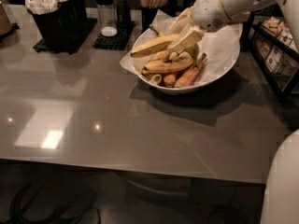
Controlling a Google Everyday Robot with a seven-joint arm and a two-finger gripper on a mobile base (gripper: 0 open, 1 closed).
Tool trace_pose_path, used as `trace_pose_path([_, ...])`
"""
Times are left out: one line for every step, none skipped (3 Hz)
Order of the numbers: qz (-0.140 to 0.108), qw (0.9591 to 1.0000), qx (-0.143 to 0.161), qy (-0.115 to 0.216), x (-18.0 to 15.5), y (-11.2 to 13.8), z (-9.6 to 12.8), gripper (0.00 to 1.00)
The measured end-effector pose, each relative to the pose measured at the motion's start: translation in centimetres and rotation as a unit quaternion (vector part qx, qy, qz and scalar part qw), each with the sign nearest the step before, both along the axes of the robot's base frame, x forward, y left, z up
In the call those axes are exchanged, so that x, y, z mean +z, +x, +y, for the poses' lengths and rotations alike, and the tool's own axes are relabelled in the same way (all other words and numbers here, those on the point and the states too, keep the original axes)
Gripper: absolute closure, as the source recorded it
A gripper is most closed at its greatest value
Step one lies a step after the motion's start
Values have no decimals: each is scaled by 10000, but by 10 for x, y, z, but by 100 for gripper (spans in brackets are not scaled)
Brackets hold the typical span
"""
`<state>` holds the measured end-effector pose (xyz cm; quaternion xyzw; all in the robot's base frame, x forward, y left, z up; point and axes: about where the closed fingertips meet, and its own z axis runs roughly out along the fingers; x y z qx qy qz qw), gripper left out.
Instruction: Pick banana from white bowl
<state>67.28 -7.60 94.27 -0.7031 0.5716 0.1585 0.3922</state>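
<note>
Camera view shows the pincer (186, 37) over the far side of the bowl (219, 71), with its arm reaching in from the right. It looks closed on the right end of the banana (152, 45) and holds nothing else. The banana lies to the left of the pincer, its long side running left to right, its left tip out past the bowl's rim. It sits above a shorter banana (168, 64) and an orange fruit (189, 76). The bowl stands on the worktop (117, 125). I think the next move is straight up, so the long left end clears the rim
</note>
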Motion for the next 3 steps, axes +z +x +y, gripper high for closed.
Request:
trace_pose_path([-125,9994,-126,294,13,-20,-5,100])
trace_pose_path([-847,9904,-197,1074,94,-85,11,100])
trace_pose_path([-1166,9781,-349,1691,127,-140,29,100])
